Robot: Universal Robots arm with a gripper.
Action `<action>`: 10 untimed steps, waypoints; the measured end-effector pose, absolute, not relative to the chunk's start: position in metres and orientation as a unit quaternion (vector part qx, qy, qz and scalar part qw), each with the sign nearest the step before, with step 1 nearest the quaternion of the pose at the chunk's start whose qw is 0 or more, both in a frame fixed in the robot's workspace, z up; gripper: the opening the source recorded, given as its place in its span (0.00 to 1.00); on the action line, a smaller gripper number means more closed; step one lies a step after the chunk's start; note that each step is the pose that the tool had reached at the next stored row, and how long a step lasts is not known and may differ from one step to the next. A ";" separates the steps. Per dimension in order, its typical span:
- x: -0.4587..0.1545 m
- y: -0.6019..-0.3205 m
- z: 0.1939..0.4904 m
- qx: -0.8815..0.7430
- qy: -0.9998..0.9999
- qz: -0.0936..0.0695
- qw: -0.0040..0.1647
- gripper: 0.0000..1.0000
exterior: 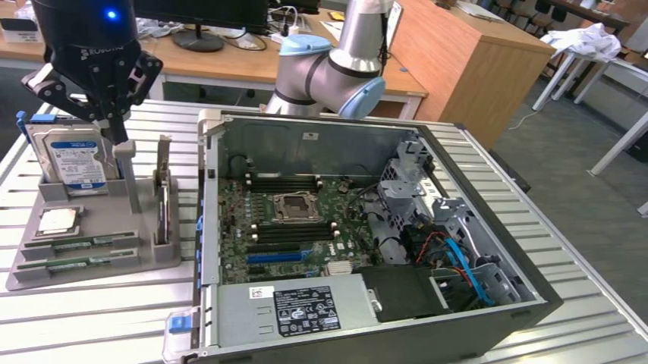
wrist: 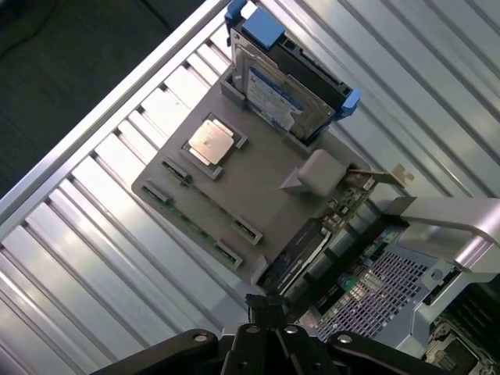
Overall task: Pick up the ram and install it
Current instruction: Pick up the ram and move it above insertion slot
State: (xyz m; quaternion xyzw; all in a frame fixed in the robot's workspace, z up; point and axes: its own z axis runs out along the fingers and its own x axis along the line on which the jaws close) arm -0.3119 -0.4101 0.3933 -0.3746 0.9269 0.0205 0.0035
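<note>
In the exterior view, the black robot fingers (exterior: 111,130) are closed together on nothing. They hang over the back of the flat grey plastic tray (exterior: 150,262), just beside the upright silver, blue-labelled hard drive (exterior: 73,163). The long, thin green circuit-board ram (exterior: 63,264) lies flat in a slot at the tray's front edge (well apart from the fingertips). The tray stands on the slatted metal worktop (exterior: 102,318).

In the wrist view, the fingers (wrist: 266,311) are pinched shut. The ram (wrist: 191,221) lies untouched along the tray (wrist: 258,183) edge opposite the hard drive (wrist: 277,94).
</note>
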 end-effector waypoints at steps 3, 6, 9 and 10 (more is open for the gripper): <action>-0.312 -0.410 0.393 -0.382 0.924 0.021 0.003 0.10; -0.312 -0.410 0.393 -0.389 0.921 0.021 0.003 0.10; -0.312 -0.410 0.393 -0.395 0.918 0.021 0.003 0.10; -0.312 -0.410 0.393 -0.398 0.917 0.021 0.003 0.10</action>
